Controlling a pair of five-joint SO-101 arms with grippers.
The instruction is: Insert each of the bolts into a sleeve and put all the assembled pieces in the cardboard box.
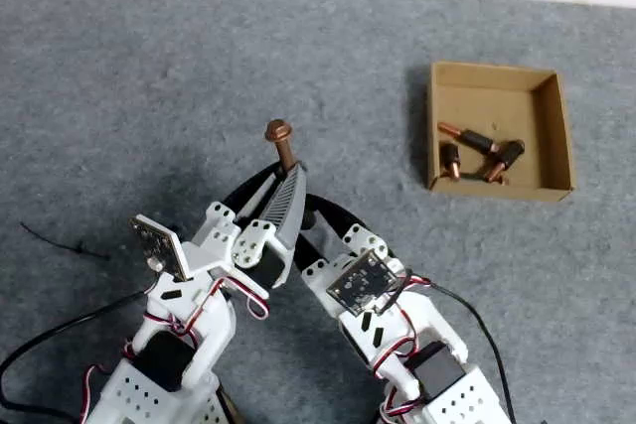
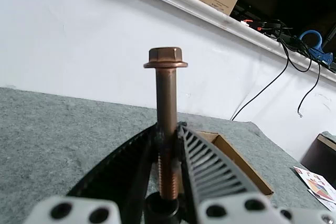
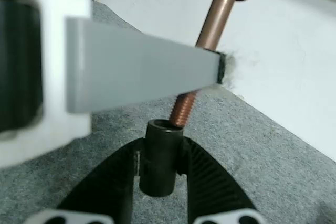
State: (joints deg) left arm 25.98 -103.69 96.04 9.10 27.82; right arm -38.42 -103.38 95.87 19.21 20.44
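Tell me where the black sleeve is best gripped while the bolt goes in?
Probably around the sleeve's round barrel, behind its open mouth, pinched from opposite sides, as the right gripper has it. That leaves the mouth free for the bolt's threaded end, held by the left gripper.

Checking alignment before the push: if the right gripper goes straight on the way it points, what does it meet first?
The bolt: its threaded tip sits at the mouth of the sleeve that the right gripper holds. It looks tilted, so it may catch the rim. The left gripper crosses in front of the bolt.
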